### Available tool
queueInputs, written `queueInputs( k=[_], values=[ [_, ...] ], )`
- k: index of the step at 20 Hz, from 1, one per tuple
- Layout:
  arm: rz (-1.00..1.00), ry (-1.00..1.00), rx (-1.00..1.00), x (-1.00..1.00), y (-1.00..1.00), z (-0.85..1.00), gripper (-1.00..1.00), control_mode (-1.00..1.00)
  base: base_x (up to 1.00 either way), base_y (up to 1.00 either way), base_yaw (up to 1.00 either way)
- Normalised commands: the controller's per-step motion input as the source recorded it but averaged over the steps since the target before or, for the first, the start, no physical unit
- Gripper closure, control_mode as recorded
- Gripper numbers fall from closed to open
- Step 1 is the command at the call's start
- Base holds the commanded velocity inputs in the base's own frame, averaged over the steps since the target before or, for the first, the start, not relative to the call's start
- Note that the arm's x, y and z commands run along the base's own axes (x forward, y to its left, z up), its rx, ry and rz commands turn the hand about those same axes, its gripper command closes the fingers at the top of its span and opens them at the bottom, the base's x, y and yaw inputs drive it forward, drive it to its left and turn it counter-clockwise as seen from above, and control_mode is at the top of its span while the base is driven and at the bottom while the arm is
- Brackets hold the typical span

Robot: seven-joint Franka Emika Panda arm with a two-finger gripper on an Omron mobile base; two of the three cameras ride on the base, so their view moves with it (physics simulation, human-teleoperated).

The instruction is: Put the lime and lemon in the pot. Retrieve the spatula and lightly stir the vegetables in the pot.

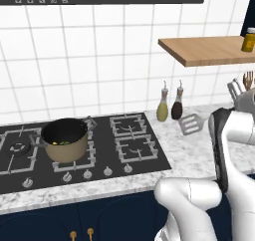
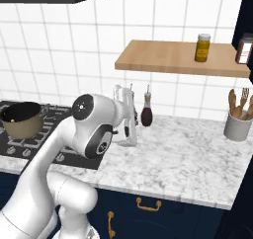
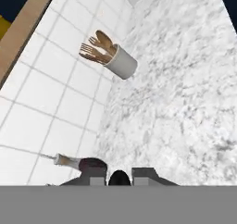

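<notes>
Two small pieces, green and yellow, lie inside the pot (image 1: 64, 140), which stands on the stove (image 1: 74, 153) far off to the left of the jaws (image 2: 129, 138). The spatula (image 1: 191, 124) has its slotted grey head low over the marble table (image 2: 188, 159), just right of two bottles (image 1: 169, 105). Its long axis seems to run up toward the hand, but the handle is mostly hidden. The arm bends up from its base, elbow high, with the hand slanting down over the table. The jaws clasp the spatula. A grey utensil holder (image 3: 119, 61) stands well beyond them by the tiled wall.
</notes>
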Motion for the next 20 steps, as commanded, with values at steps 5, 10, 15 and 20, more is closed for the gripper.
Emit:
queueInputs(
  k=[5, 10, 15, 20],
  values=[
    [0.61, 0.00, -0.59, 0.00, 0.20, 0.45, 1.00, -1.00, 0.00, 0.00, 0.00],
    [0.46, 0.00, -0.61, 0.00, 0.66, 0.58, 1.00, -1.00, 0.00, 0.00, 0.00],
    [0.23, 0.10, -0.55, 0.20, 0.91, 0.53, 1.00, -1.00, 0.00, 0.00, 0.00],
    [0.12, 0.17, -0.40, 0.01, 0.74, 0.28, 1.00, -1.00, 0.00, 0.00, 0.00]
  ],
)
